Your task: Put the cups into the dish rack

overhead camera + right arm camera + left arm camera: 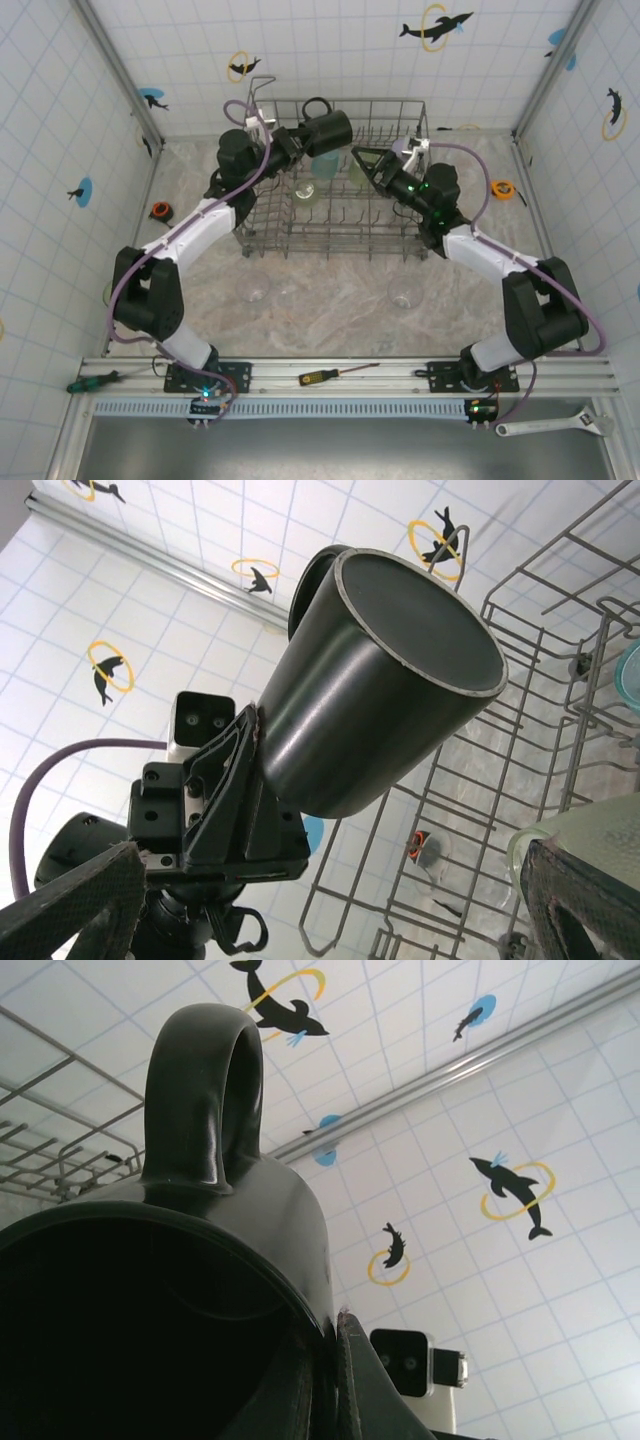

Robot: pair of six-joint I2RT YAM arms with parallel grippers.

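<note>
Standing on the table before the dish rack (330, 254) are two clear glasses (257, 289). Over the rack's far side, the left gripper (297, 140) is clamped on the rim of the black mug (328, 131), which lies sideways beyond its fingertips. The right gripper (362, 160) is spread wide just beside it.

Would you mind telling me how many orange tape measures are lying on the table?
2. One tape measure lies left of the dish rack; the second tape measure lies right of it. More could be hidden behind the rack.
</note>
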